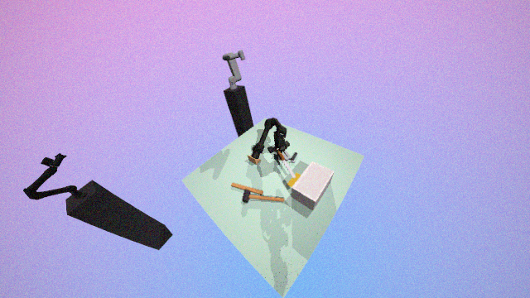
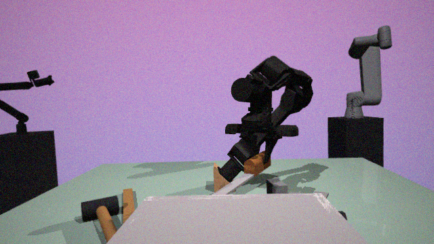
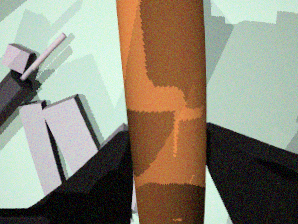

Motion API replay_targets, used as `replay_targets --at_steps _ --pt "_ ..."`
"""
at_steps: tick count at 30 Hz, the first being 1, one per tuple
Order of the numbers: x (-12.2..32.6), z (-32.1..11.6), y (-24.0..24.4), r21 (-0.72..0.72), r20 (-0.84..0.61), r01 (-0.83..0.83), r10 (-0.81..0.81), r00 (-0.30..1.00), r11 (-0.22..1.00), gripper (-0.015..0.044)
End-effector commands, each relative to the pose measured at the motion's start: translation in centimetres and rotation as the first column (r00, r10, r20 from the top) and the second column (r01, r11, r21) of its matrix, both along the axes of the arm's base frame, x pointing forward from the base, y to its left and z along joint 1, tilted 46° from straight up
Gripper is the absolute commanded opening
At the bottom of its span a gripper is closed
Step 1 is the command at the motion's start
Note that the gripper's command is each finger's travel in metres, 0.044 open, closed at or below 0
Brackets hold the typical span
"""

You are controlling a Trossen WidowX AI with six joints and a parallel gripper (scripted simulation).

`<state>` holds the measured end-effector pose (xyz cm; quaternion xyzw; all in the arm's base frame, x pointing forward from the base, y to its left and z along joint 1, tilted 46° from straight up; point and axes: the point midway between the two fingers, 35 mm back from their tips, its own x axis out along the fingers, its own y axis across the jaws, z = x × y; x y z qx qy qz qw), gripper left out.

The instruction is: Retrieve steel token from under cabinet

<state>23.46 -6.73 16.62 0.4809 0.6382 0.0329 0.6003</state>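
Jaws of a black arm (image 1: 265, 134) (image 2: 271, 72) pinch the orange handle (image 1: 281, 155) (image 2: 258, 163) (image 3: 167, 90) of a tool, its pale blade (image 1: 286, 167) (image 2: 237, 183) slanting toward the yellow marked area (image 1: 294, 180) beside the white-topped cabinet (image 1: 312, 184) (image 2: 234, 217), near the counter's (image 1: 232, 215) (image 2: 163, 183) right edge as seen from above. Steel token cannot be made out. A black-headed mallet (image 1: 246, 196) (image 2: 100, 208) lies well apart from the blade.

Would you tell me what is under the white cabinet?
Nothing under the cabinet can be made out: its top and dark side cover that space, so whether the token lies there cannot be seen.
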Motion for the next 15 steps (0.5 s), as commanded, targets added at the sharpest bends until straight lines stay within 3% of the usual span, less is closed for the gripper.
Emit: replay_targets --at_steps 1,15 --pt "-0.11 0.25 -0.10 -0.005 -0.010 0.027 -0.027 1.000 1.000 0.0000" --pt "-0.19 0.28 -0.05 0.010 -0.081 0.109 -0.107 0.991 0.994 0.0000"
